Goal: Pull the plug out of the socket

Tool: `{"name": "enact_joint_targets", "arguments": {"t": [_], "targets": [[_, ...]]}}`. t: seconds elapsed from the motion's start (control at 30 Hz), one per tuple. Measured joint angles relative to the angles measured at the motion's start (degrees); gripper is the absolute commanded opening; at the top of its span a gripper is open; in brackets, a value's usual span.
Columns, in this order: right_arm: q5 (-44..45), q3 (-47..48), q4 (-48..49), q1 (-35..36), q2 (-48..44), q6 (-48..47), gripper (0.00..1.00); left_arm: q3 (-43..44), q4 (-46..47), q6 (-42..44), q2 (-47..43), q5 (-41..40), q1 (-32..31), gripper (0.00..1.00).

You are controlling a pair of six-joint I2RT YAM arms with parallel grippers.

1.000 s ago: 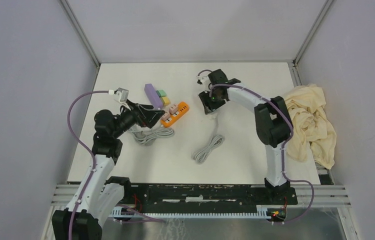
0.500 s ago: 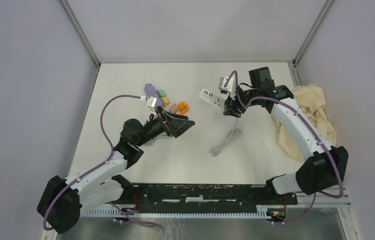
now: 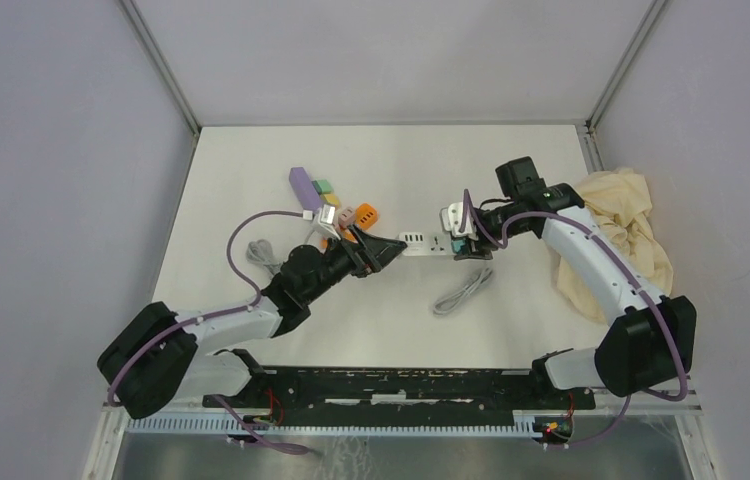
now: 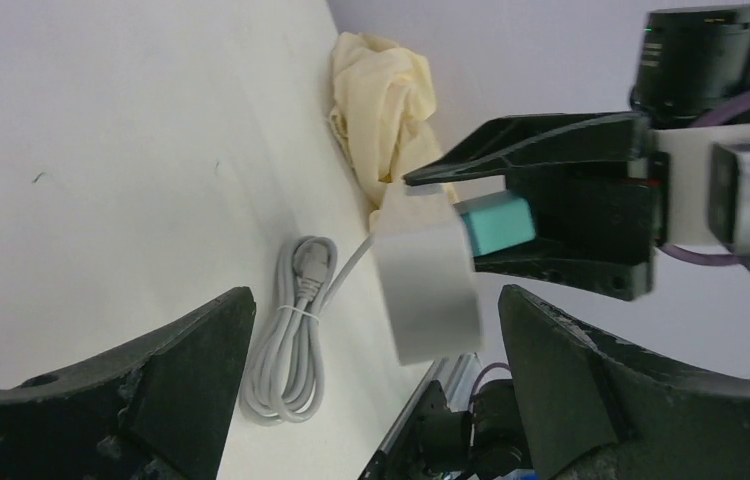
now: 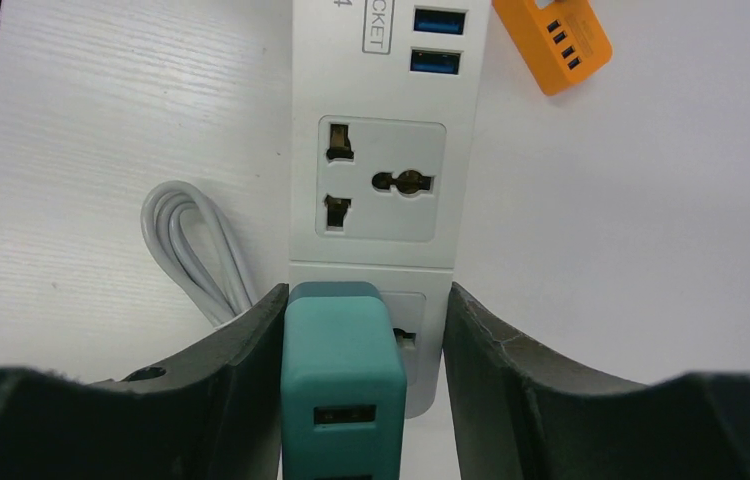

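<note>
My right tool [image 5: 363, 330] is clamped on the white power strip's near end, one finger on each side, with the teal plug between them. The plug sits in the nearest socket of the white power strip [image 5: 381, 180], which stretches straight out ahead of that tool. My left tool [image 4: 376, 298] stands wide open with nothing in it, the strip's other end facing the gap between its fingers, and a coiled grey cable [image 4: 296, 330] lies on the tabletop [image 4: 101, 120] ahead of it, to the left of the strip.
</note>
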Motion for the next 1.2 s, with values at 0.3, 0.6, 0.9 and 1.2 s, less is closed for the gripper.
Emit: {"name": "enact_joint_targets", "arguments": {"t": [0.3,0.6,0.9,1.2], "targets": [[-1.01,-0.98,0.66,4.37,2.38,-2.75,0.13,0.79,-0.09,-3.04,6.97,0.5,-0.44,0.8],[0.96,-2.56,2.95,8.63,4.42,-2.84,0.14,4.09,2.97,-2.93,13.94,6.69,-0.31,0.53],[2.51,-3.37,2.89,8.7,4.92,-2.49,0.14,6.45,2.71,1.36,17.05,14.86,0.42,0.65],[2.29,-5.05,3.63,9.38,4.17,-4.22,0.16,7.8,-0.5,6.43,17.94,29.0,4.48,0.44]]}}
